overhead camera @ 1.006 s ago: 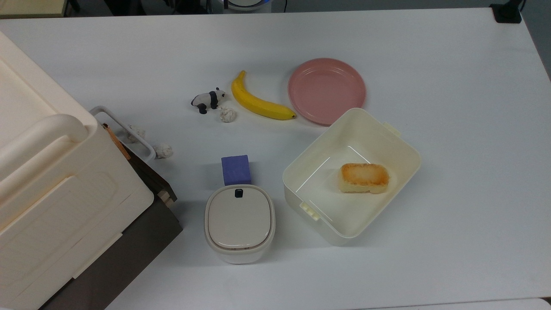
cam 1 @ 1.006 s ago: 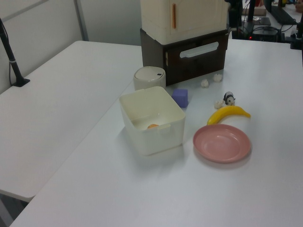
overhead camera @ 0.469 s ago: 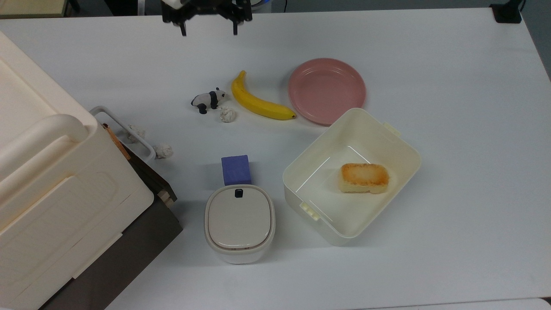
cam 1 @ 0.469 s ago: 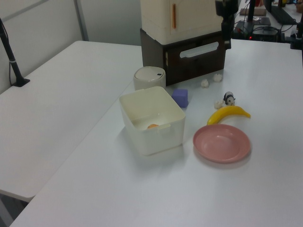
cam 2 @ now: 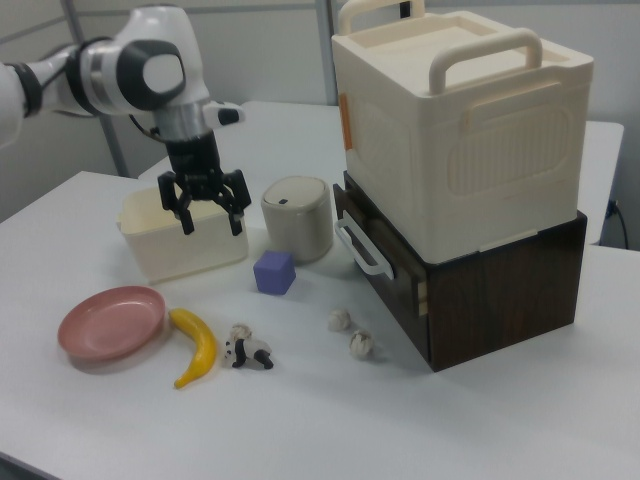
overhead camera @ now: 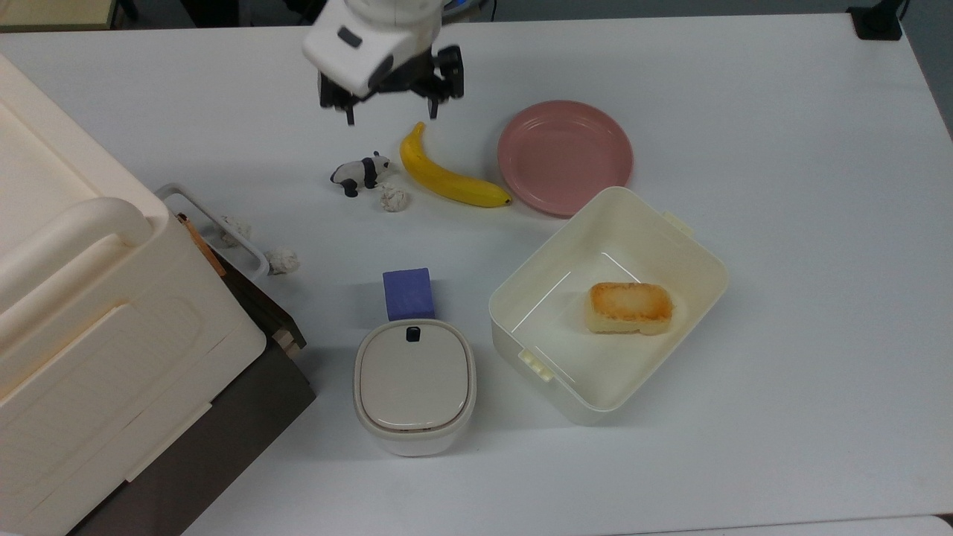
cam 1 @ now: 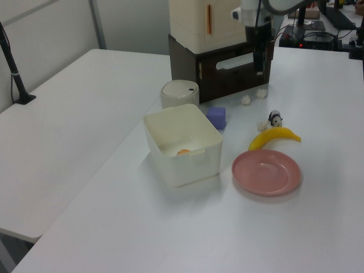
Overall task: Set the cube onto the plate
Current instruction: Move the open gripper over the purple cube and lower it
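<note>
The blue-purple cube [overhead camera: 408, 293] sits on the table against the far side of a round lidded pot [overhead camera: 415, 385]; it also shows in the left view [cam 1: 216, 117] and the right view [cam 2: 275, 272]. The pink plate [overhead camera: 566, 156] lies bare beside the banana [overhead camera: 447, 175], and is seen as well in the left view [cam 1: 266, 172] and the right view [cam 2: 110, 322]. My gripper [overhead camera: 392, 113] hangs open and holds nothing, in the air above the banana's stem end, well away from the cube. In the right view the gripper [cam 2: 211, 222] hovers in front of the cream tub.
A cream rectangular tub [overhead camera: 521, 298] holding a toasted bread block [overhead camera: 630, 307] stands close to the plate. A toy panda [overhead camera: 361, 173] and crumpled paper balls [overhead camera: 394, 198] lie near the banana. A big cream box on a dark drawer unit [overhead camera: 89, 313] fills the top view's left.
The arm has come in from the top view's upper edge and moved toward the banana. The gripper stays open; the objects have not moved.
</note>
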You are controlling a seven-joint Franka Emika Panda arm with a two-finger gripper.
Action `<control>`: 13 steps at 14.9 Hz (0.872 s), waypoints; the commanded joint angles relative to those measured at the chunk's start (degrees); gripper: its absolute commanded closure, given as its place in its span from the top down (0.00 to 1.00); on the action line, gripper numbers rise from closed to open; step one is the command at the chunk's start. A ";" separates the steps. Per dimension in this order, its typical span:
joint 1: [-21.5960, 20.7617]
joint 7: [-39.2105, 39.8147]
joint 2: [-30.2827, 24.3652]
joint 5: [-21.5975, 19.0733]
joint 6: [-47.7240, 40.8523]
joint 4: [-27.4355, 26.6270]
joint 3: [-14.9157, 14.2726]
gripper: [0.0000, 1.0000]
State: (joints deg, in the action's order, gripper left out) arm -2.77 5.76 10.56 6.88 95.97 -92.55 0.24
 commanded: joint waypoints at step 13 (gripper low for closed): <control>-3.12 -25.70 16.16 14.38 23.20 2.46 -0.33 1.00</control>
State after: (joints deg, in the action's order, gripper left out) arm -4.96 -15.00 24.34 18.70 117.12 -92.00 0.25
